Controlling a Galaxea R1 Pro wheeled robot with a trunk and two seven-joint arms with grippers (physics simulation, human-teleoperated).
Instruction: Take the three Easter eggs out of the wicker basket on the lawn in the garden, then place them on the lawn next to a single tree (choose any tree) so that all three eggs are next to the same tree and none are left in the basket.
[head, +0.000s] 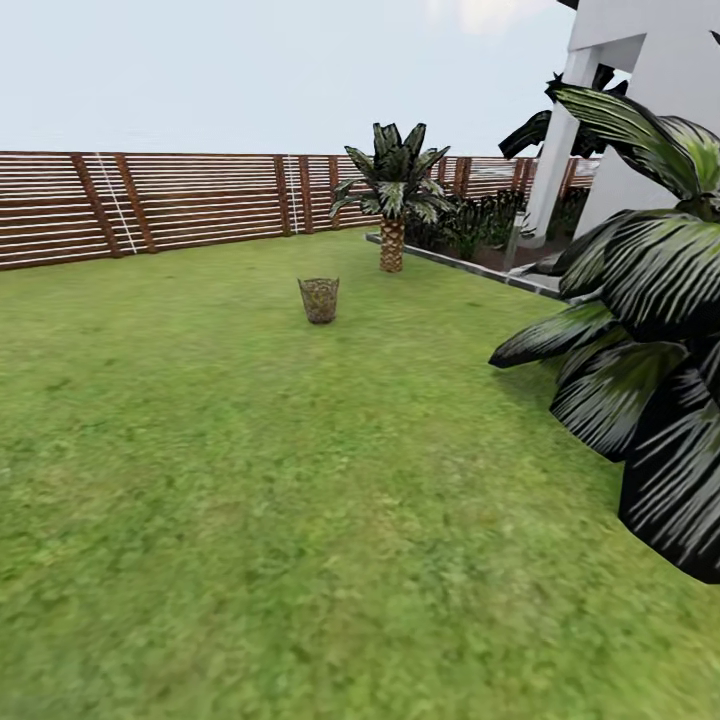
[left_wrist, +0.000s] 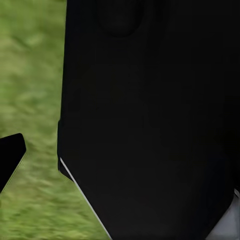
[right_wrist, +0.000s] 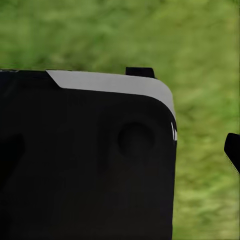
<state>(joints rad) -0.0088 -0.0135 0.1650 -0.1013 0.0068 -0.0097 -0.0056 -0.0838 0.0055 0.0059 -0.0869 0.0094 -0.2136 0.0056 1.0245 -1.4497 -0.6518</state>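
Still approach phase, judging by distance. Wicker basket upright on lawn, well ahead of robot, near short scaly palm by slat fence. Eggs too small to tell; basket interior unreadable from here. Big dark palm fronds crowd right side beside white building. Wrist views: grass blur behind black robot body, so arms likely tucked for driving. Pincer state, both sides: cannot tell. Next: drive closer to basket.
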